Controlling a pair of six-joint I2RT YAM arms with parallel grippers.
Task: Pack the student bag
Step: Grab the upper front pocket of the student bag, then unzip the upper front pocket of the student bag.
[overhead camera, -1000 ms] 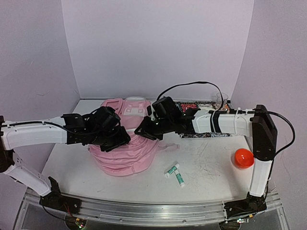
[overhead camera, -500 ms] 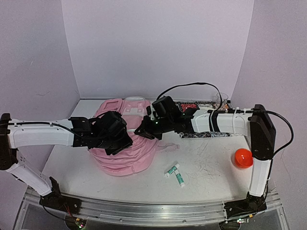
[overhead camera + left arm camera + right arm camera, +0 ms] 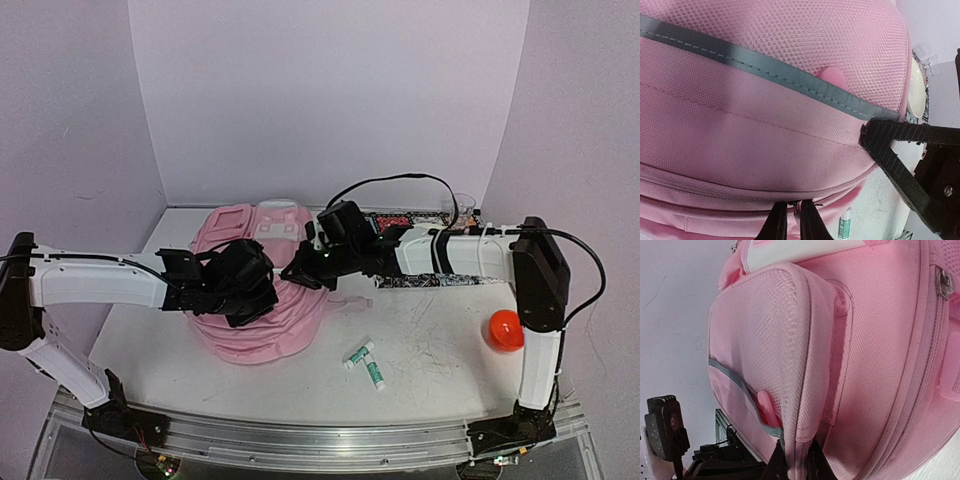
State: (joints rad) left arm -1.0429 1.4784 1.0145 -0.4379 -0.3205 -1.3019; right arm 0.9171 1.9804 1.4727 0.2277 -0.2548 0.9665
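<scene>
Two grips: both arms now have hold of the student bag [image 3: 260, 335], which lies on the table [image 3: 440, 335] directly beneath and between the two sets of jaws
Just changed: the left gripper [image 3: 794, 220] was gaping a second ago; it has slid further across the bag towards the right gripper [image 3: 795, 462] and snapped shut
Left jaws: pressed together on the zip line [image 3: 715, 197] at the bag's lower seam; zip tab or just a nip of cloth, I cannot tell
Right jaws: pinching the raised edge of the mesh pocket [image 3: 755, 340], just where the grey trim [image 3: 765, 70] ends; they tightened a touch in the same second
Bag: looks zipped, nothing packed that I can see
Waiting: two white-and-green tubes [image 3: 365, 363] lie to the near side of the right jaws, well apart from them; an orange bowl [image 3: 506, 330] lies farther off
Meaning: I'd judge this the opening step, one grip bracing the cloth while the other draws the zip; packing itself has not begun
Risk: soft cloth may slip from so thin a pinch
</scene>
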